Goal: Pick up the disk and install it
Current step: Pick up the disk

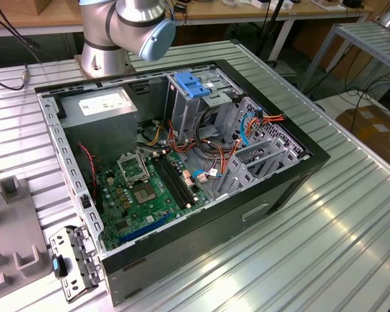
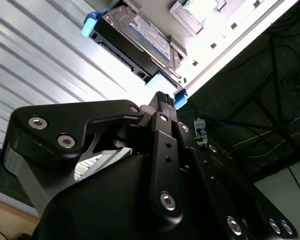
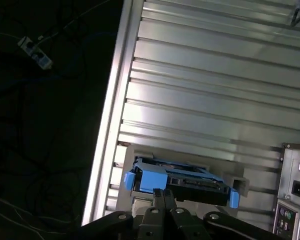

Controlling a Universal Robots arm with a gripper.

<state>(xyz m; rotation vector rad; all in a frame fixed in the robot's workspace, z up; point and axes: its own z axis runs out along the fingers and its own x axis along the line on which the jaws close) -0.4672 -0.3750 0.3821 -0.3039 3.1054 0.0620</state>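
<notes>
Ribbed metal table [image 3: 215,90]. Gripper [image 3: 163,193] closed on nothing, tips near the disk [image 3: 190,186]. Disk sits in a grey holder [image 3: 240,184] by the table edge, long axis along the ribs, one blue-railed end toward the edge, label up in the second wrist view. Computer case [image 3: 296,175] just past the holder.
</notes>
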